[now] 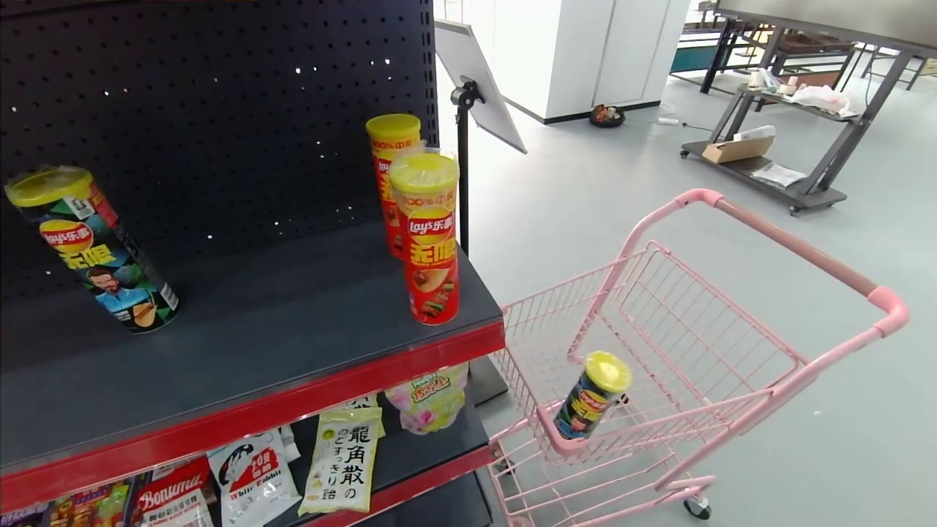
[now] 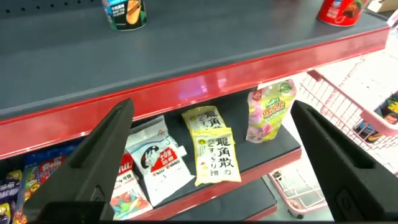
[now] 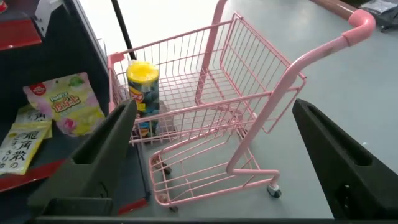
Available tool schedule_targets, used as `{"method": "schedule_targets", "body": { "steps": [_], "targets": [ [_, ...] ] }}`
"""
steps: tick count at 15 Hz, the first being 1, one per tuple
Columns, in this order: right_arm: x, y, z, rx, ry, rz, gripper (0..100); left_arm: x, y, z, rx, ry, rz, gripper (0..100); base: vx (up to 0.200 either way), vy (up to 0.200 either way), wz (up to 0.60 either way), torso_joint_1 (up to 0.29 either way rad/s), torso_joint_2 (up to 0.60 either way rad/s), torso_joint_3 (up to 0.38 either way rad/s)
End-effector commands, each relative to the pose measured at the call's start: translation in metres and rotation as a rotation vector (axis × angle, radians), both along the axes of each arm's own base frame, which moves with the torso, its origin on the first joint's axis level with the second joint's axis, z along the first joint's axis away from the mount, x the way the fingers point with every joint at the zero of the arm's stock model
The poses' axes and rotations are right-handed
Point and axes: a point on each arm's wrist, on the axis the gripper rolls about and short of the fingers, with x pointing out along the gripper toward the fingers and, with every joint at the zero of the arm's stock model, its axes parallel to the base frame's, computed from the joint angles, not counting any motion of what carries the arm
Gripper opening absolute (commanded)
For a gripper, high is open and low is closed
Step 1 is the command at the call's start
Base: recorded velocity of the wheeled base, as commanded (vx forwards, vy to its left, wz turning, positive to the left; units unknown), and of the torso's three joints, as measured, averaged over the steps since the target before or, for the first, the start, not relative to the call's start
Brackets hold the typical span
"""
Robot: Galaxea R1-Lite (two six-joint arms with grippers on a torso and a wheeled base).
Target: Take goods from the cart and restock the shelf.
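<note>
A pink wire cart (image 1: pixel 703 344) stands on the floor to the right of the shelf, and one dark chip can with a yellow lid (image 1: pixel 593 395) leans in its basket. The same can (image 3: pixel 143 93) and cart (image 3: pixel 249 106) lie below my right gripper (image 3: pixel 214 155), whose fingers are spread wide with nothing between them. On the dark top shelf (image 1: pixel 241 329) stand two red chip cans (image 1: pixel 428 234) near the right end and a dark chip can (image 1: pixel 91 249) at the left. My left gripper (image 2: pixel 211 162) hangs open in front of the shelf's red edge (image 2: pixel 205 84).
The lower shelf holds snack bags (image 1: pixel 344 457) (image 2: pixel 211 149) and a pink-green bag (image 1: pixel 428 399). A stand with a tilted white board (image 1: pixel 476 88) rises behind the shelf's right end. A metal trolley rack (image 1: pixel 776 146) stands far right on open grey floor.
</note>
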Motion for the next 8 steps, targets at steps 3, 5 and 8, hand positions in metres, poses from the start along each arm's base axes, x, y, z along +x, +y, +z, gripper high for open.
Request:
{"method": "schedule_targets", "body": {
  "steps": [3,5,8],
  "targets": [
    [0.0000,0.0000,0.0000,0.002,0.000,0.002,100,0.0001,0.0000,0.0000,0.000,0.001,0.000,100,0.000,0.000,0.00,-0.052,0.12,0.073],
    [0.0000,0.0000,0.0000,0.002,0.000,0.000,100,0.0001,0.0000,0.0000,0.000,0.001,-0.001,100,0.000,0.000,0.00,-0.137,0.34,0.200],
    [0.0000,0.0000,0.0000,0.002,0.000,0.002,100,0.0001,0.0000,0.0000,0.000,0.001,-0.001,100,0.000,0.000,0.00,-0.137,0.36,0.219]
  ]
}}
